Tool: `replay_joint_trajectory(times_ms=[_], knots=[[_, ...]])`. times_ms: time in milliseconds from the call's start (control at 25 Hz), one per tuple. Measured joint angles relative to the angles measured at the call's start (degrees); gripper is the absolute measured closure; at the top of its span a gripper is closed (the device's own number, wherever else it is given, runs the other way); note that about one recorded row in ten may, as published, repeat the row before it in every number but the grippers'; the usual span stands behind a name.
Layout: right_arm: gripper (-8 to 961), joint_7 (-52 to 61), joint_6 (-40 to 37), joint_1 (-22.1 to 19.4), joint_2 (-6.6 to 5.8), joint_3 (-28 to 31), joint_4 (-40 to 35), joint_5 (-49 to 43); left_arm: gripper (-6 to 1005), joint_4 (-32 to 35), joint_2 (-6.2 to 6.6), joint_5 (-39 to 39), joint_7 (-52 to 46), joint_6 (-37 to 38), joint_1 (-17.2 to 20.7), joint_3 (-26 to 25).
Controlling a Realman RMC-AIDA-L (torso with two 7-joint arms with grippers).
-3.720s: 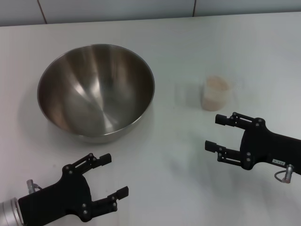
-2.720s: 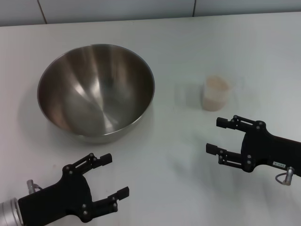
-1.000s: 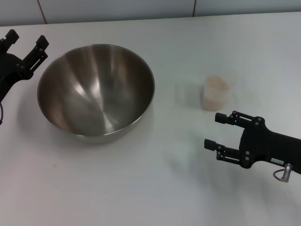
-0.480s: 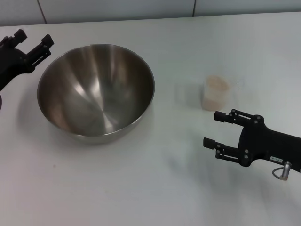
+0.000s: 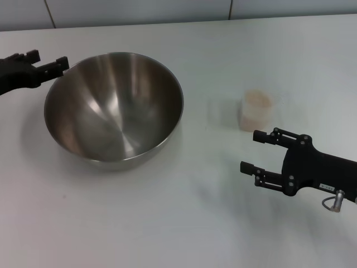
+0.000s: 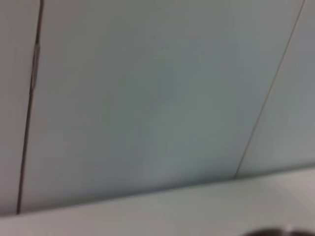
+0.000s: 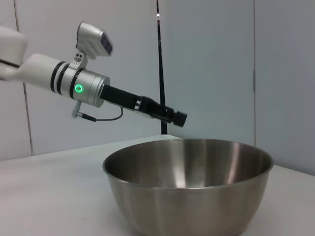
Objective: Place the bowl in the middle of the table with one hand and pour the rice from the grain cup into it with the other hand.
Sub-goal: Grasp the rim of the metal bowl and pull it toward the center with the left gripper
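Note:
The steel bowl [image 5: 114,106] stands upright and empty on the left part of the white table [image 5: 167,223]. It also shows in the right wrist view [image 7: 192,196]. My left gripper [image 5: 53,58] is open at the bowl's far-left rim, just above it, and shows in the right wrist view [image 7: 178,118] over that rim. The grain cup [image 5: 256,110], filled with pale rice [image 5: 257,99], stands right of the bowl. My right gripper [image 5: 251,151] is open and empty, a short way in front of the cup. The left wrist view shows only the wall, a strip of the table and a dark blurred edge.
A grey panelled wall [image 5: 139,11] runs along the table's far edge. The white arm of my left gripper [image 7: 49,76] reaches in over the table beyond the bowl.
My left gripper has moved from the table's front left to the bowl's far-left rim, and in the last second it turned and came closer to the rim. The right gripper has barely shifted.

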Motion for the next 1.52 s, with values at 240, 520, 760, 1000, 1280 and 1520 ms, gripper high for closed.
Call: replay_joint_trajectory(times_ms=[240,520,760,1000,1280,1520], knots=[[228,0.0,-0.01,0.06,0.0,0.0,0.0,0.0,187,5.73,-0.09,13.98,-10.71,2.26,-1.97,0.19],[228,0.0,-0.01,0.1,0.0,0.0,0.0,0.0,190,8.91,-0.26,25.12,-18.3,6.06,-5.39,0.27],[228,0.0,-0.01,0.14,0.0,0.0,0.0,0.0,191,9.5,-0.26,30.61,-21.94,6.61,-7.35,1.53],[228,0.0,-0.01,0.14,0.0,0.0,0.0,0.0,193,9.84,-0.37,34.18,-23.8,6.82,-8.58,2.56],[227,0.0,-0.01,0.01,0.0,0.0,0.0,0.0,195,9.97,-0.3,34.48,-24.45,6.82,-8.87,2.98],[227,0.0,-0.01,-0.03,0.0,0.0,0.06,0.0,221,10.01,-0.23,35.0,-24.48,7.73,-9.04,3.06]])
